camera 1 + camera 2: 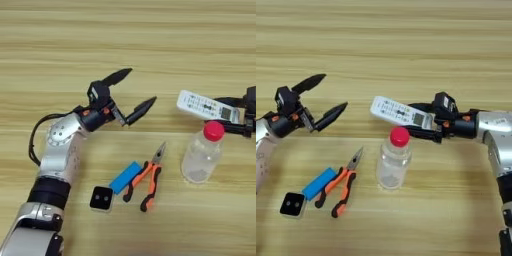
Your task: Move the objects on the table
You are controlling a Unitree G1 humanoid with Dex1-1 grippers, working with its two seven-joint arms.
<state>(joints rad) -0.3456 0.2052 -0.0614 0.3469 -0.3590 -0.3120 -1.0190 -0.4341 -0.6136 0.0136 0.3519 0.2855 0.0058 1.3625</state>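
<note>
A slim white remote control (pixel 398 113) with grey buttons and a small screen is held just above the table (pixel 406 45), with my right gripper (pixel 418 120) shut on its screen end. Directly in front of it stands a small clear plastic bottle (pixel 392 161) with a red cap (pixel 399 136), upright and close under the gripper's lower finger. My left gripper (pixel 134 94) hovers open over the table's left middle, nothing between its black fingers (pixel 118 76). It is well left of the remote control (pixel 207 107) and the bottle (pixel 201 155).
Orange-handled pliers (pixel 147 177) lie in the near middle, jaws pointing away. A blue flat block (pixel 125 177) lies beside their handles, and a small black cube with two dots (pixel 102 198) sits left of that.
</note>
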